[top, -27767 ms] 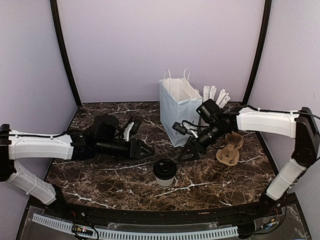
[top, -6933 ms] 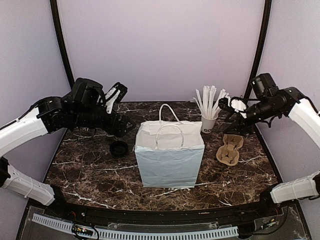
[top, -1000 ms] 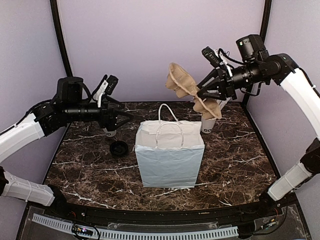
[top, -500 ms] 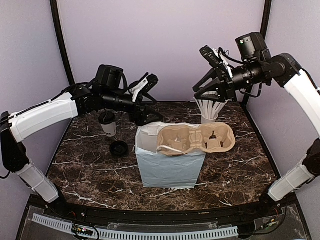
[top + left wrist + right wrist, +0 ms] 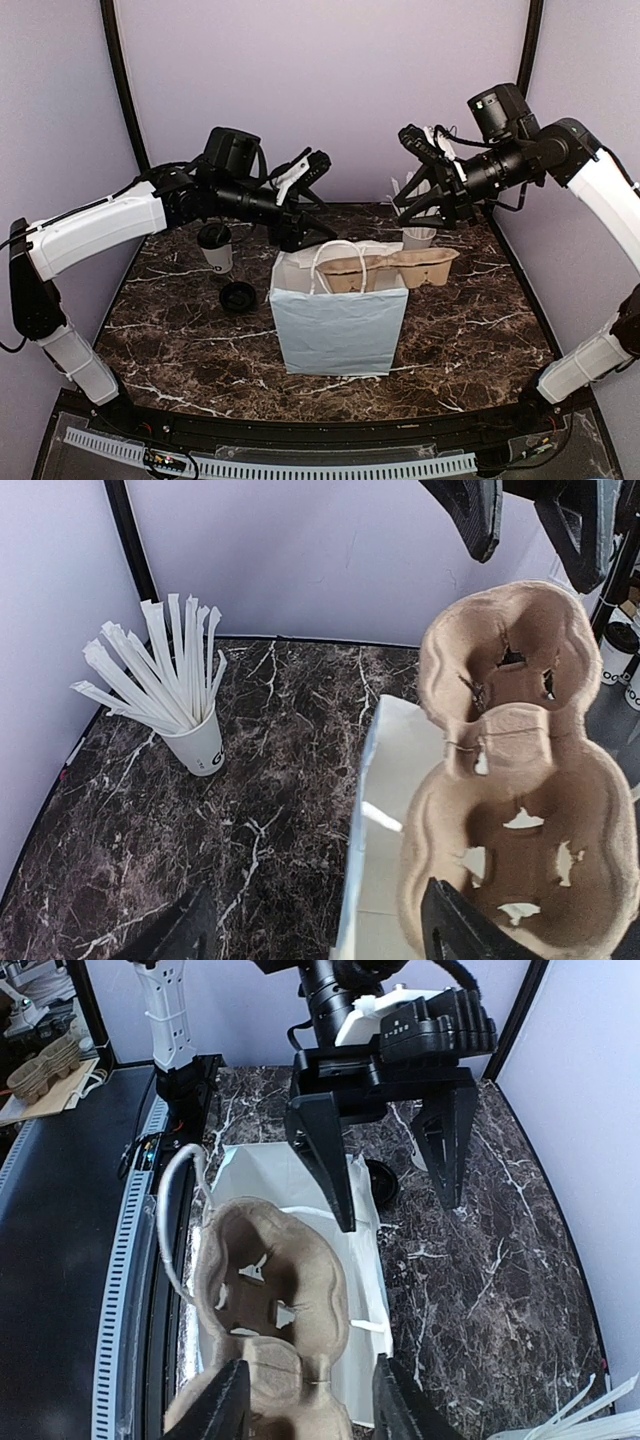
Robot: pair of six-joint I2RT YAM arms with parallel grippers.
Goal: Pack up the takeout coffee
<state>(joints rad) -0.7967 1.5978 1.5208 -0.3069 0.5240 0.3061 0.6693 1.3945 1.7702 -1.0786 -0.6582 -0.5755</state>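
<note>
The tabletop (image 5: 480,330) is dark brown marble shot through with white veins. It is closed in by plain lilac walls (image 5: 320,90), with a black post (image 5: 125,100) running up each back corner. The cup (image 5: 215,247) stands upright on the marble with its long axis vertical and its mouth facing up. Its top looks dark, and I cannot read the printing from here. It sits under the left forearm, to the left of the left fingers (image 5: 305,228) and a little behind them. The bag (image 5: 335,330) stands between it and the right fingers (image 5: 420,205), which are well apart from it. A round black lid (image 5: 238,296) lies flat on the marble just in front of the cup and apart from it. The white bag stands open near the middle of the tabletop. A brown pulp carrier (image 5: 390,270) lies across the bag's mouth, with one end poking out toward the right fingers. The left fingers hang spread wide over the bag's back left corner with nothing between them. The right fingers hover above the carrier's outer end, also parted and holding nothing. A stick cup (image 5: 418,237) stands just below and behind the right fingers.
</note>
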